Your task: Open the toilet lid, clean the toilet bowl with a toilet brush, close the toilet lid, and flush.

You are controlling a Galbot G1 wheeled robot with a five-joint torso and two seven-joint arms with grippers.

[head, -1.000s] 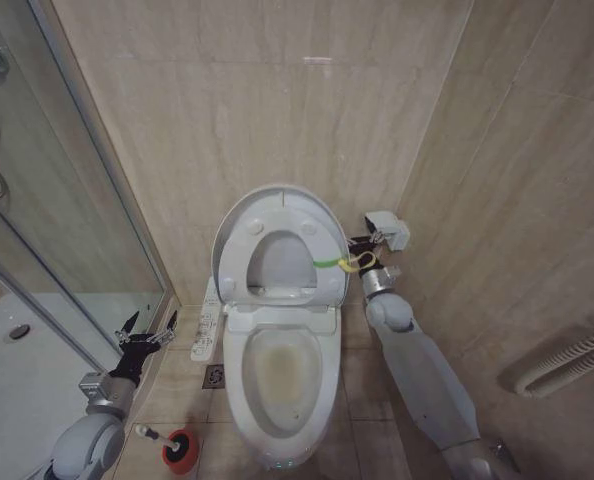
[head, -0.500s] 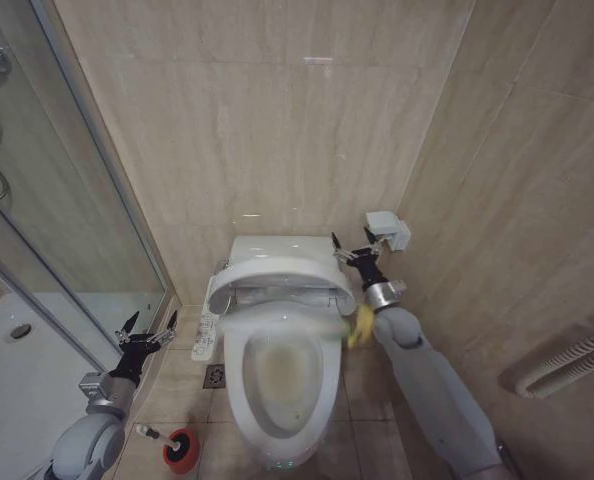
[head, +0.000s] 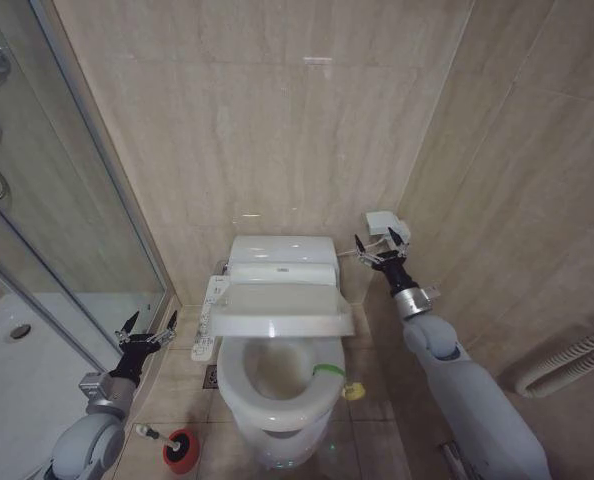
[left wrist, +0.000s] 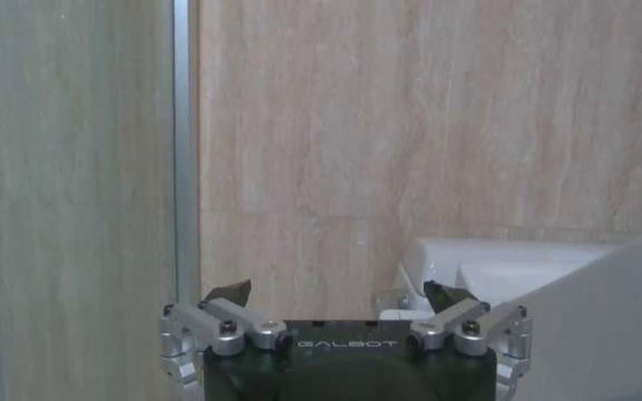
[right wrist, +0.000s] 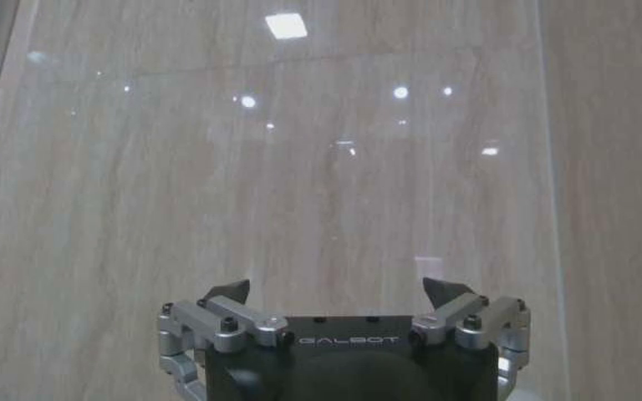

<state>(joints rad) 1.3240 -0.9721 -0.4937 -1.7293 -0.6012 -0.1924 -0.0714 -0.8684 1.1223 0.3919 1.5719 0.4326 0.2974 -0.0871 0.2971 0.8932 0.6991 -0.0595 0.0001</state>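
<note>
Your left gripper (head: 149, 320) hangs spread open and empty by the shower glass, a bit above the toilet brush (head: 149, 433). The brush sits loose on the floor, black head in the red holder (head: 181, 451), pale handle sticking out toward the glass. I'd guess it's light and stiff, so grab the thin handle mid-length; it looks easy to knock over.

The toilet bowl (head: 277, 372) is next, with the ring seat (head: 232, 380) down over it and a green strap (head: 327, 372) with a yellow loop (head: 354, 390) at its right front. The toilet lid (head: 282, 312) looks half lowered over the back. It's glossy plastic, probably slick, so go for the loop.

The right gripper (head: 382, 245), also open and empty, is up by a white wall box (head: 382, 221). The only readable text is "GALBOT" on the gripper bodies.
</note>
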